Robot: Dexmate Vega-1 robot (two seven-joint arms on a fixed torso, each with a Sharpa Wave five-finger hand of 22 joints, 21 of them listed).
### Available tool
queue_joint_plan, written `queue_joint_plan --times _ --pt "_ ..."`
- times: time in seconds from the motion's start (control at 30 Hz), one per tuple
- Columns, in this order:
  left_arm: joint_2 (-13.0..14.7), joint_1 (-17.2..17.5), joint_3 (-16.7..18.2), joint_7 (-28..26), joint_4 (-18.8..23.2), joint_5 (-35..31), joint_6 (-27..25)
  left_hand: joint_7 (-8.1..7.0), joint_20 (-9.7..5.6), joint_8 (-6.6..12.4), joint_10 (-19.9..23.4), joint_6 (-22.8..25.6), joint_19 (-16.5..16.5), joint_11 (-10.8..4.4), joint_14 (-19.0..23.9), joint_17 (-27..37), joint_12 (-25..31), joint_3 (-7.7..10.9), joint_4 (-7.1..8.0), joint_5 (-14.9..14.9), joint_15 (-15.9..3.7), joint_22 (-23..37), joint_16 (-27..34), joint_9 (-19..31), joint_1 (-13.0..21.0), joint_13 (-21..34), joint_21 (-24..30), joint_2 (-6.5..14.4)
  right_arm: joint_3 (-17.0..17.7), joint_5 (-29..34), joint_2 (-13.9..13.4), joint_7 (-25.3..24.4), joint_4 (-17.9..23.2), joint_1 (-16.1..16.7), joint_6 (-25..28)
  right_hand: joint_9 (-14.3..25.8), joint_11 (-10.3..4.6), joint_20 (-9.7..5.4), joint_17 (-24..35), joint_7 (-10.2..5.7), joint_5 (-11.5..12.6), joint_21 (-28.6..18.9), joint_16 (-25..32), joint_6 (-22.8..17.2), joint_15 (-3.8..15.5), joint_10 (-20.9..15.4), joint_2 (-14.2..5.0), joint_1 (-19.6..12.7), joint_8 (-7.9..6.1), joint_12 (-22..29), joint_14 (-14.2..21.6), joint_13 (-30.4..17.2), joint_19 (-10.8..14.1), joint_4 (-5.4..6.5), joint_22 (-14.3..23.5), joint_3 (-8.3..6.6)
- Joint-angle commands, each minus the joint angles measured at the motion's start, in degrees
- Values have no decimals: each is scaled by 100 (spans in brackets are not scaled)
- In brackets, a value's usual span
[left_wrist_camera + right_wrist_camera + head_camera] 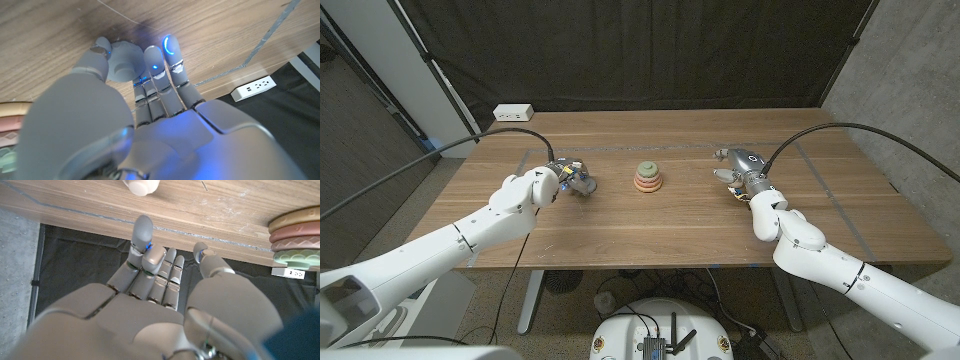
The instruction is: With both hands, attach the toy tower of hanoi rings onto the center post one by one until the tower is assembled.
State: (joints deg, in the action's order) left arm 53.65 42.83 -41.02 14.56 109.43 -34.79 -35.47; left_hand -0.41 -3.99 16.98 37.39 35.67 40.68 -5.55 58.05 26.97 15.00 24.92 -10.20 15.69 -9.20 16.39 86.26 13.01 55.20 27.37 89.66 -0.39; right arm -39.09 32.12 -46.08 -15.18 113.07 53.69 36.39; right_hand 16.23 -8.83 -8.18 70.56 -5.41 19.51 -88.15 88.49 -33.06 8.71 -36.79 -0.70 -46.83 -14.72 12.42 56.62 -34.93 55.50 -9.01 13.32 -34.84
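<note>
The stacked rings (647, 178) stand at the middle of the wooden table (620, 235), between the two hands: a yellow-tan ring lowest, pink rings above it and a green piece on top, which hides the center post. The left hand (570, 180) is left of the stack, its fingers (154, 62) closed around a small grey rounded piece (123, 61) pressed near the tabletop; in the left wrist view it reads as a cap or small ring, and its exact form cannot be determined. The right hand (738, 170) hovers to the right of the stack, well apart from it, fingers loosely spread and holding nothing. The rings appear light, soft and textured, probably silicone, so slippage is likelier than breakage; the outer rim, pinched between thumb and finger, is the judged best hold, leaving the central hole free for the post. Open tabletop surrounds the stack on all sides. The far edge carries a white power strip (513, 112) at the left, well clear of the working area; the near edge lies close beneath both forearms.
</note>
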Motion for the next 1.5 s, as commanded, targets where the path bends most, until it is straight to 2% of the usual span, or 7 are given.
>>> queue_joint_plan --times 0.03,0.37,0.5,0.97,1.2,1.5 --pt "67 185 252 -434 249 308 -131 23 -798 38 332 78 80 -274 45 14 20 58 19 39 -337 38 22 51 75 64 10 53 35 62 -51 11 201 78 153 0 24 -416 7 3 35 -40 17 -73 356 -45 2 68 -2 8 27 -17 21 12 5 21" --pt "279 70 212 -246 525 210 -219 20 -796 37 414 141 102 -308 96 70 -5 40 48 56 -338 69 34 79 69 136 -9 60 34 81 -14 -19 267 117 249 -3 37 -416 9 19 46 -32 26 -84 356 -70 -8 86 3 9 33 -18 17 3 -3 20" --pt "397 -25 178 -9 675 89 -267 9 -797 26 438 166 114 -302 104 120 -38 35 51 71 -337 79 29 96 69 184 -14 59 37 100 -22 -39 306 134 271 -3 34 -416 11 18 49 -37 30 -90 357 -74 -11 90 4 8 37 -19 22 -1 2 19" --pt "686 -83 386 464 1070 164 -342 14 -799 14 520 237 121 -322 158 219 -79 27 51 93 -336 108 48 121 68 261 -17 60 31 122 23 -139 357 183 315 -7 22 -417 13 20 66 -38 44 -128 356 -80 -28 114 5 -3 51 -23 31 -13 -2 16" --pt "854 77 672 380 1322 345 -320 -3 -799 7 541 244 121 -327 133 220 -87 28 53 99 -336 114 23 127 67 277 -17 61 20 118 46 -144 337 172 305 -9 25 -417 14 32 78 -34 49 -158 356 -88 -41 127 4 -8 59 -26 29 -20 -5 11" --pt "1014 113 815 447 1594 369 -379 -20 -799 16 594 289 121 -355 123 221 -83 24 51 105 -337 114 7 132 66 296 -21 55 75 66 -11 -130 398 236 335 -11 25 -417 14 34 86 -39 52 -165 356 -95 -50 141 11 -10 64 -32 38 -24 -3 8"
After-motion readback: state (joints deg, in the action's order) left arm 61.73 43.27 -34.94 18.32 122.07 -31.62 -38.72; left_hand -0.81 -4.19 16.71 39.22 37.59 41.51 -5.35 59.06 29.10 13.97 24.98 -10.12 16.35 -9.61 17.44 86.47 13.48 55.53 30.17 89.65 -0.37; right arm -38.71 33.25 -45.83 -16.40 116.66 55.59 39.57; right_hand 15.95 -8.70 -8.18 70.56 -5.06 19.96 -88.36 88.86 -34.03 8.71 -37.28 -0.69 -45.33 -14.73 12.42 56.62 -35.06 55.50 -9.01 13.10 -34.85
